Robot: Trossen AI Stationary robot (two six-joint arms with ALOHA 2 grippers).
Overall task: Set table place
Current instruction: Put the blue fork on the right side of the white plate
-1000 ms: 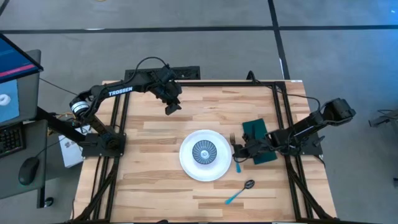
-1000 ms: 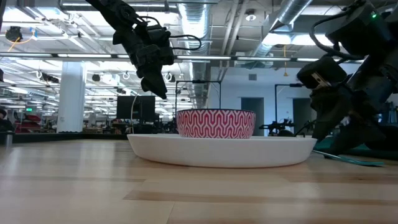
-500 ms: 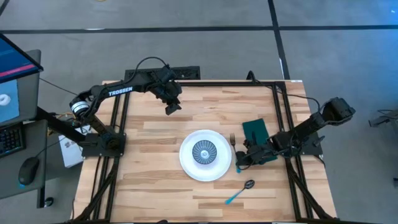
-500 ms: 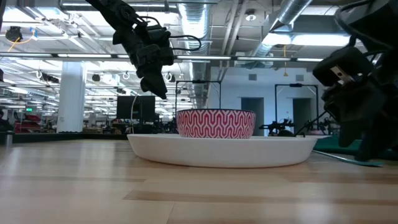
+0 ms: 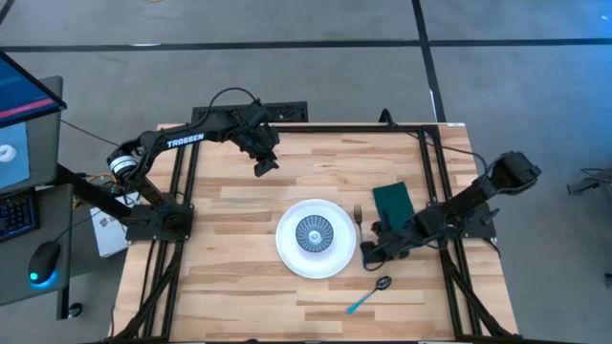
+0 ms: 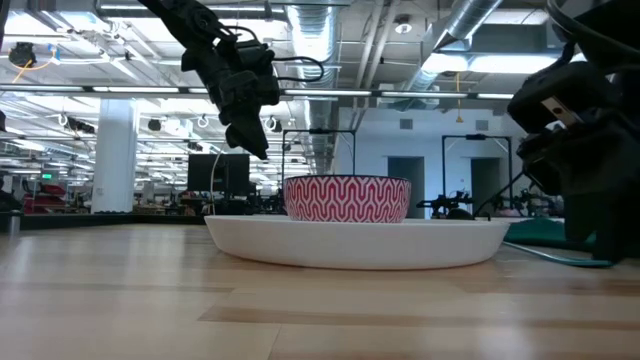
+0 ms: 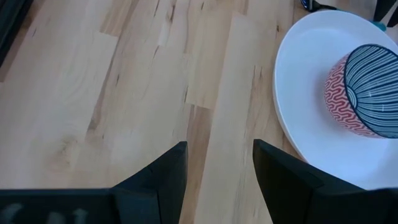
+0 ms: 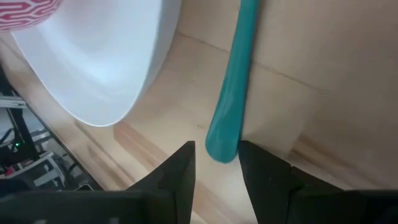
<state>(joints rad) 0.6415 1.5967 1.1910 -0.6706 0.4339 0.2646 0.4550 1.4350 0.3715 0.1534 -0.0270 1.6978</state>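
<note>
Fork [image 5: 360,218] handle partly under right end effector [image 5: 366,254].

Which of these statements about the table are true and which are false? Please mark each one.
1. The bowl stands on the plate. True.
2. The spoon lies inside the bowl. False: it lies on the table, apart from the plate.
3. The right gripper is low beside the plate, at the fork's handle end. True.
4. The left gripper holds the cloth. False: it is open and empty, above bare wood.
5. The cloth covers the plate. False: it lies beside the plate.
</note>
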